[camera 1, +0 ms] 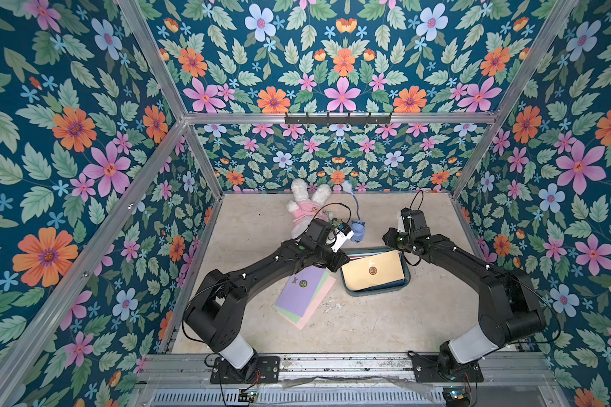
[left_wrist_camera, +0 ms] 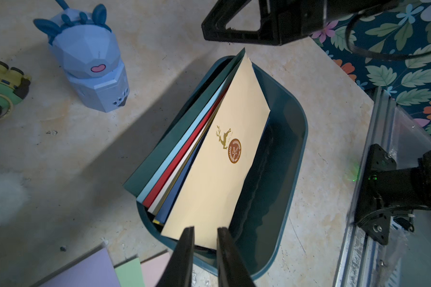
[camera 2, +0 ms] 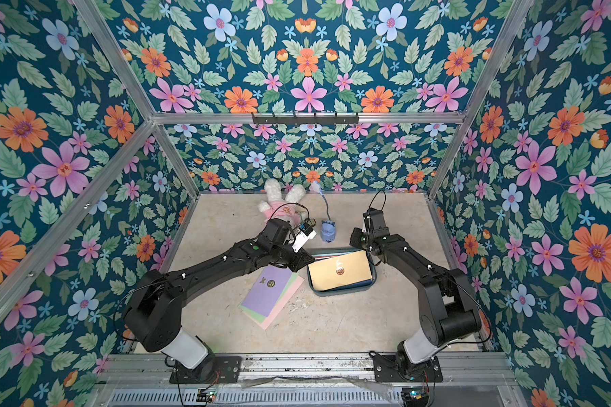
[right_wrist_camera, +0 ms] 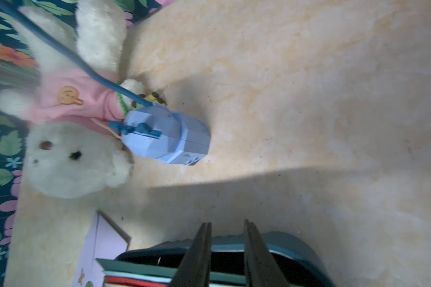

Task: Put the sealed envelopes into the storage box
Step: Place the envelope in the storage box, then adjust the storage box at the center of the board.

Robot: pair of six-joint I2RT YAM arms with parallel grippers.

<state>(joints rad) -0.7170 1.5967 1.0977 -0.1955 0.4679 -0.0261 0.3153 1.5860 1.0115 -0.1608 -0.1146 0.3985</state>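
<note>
The storage box [camera 1: 374, 291] is a dark teal tub between my two arms, seen in both top views. Several sealed envelopes lean inside it, with a cream envelope [left_wrist_camera: 217, 179] bearing a brown seal on top and teal, light-blue, red and navy edges beside it. A lilac envelope [camera 1: 298, 290] tops a green and a pink one on the table left of the box. My left gripper [left_wrist_camera: 205, 229] hovers by the cream envelope's left end, jaws narrowly apart and holding nothing. My right gripper [right_wrist_camera: 227, 223] hangs over the box's far rim [right_wrist_camera: 284, 238], also narrowly open and empty.
A white plush rabbit in pink [camera 1: 307, 202] lies at the back. A light-blue toy [camera 1: 357, 230] with a blue cord stands just behind the box. A small green keychain toy [left_wrist_camera: 3, 82] lies near it. Aluminium rails and floral walls enclose the table.
</note>
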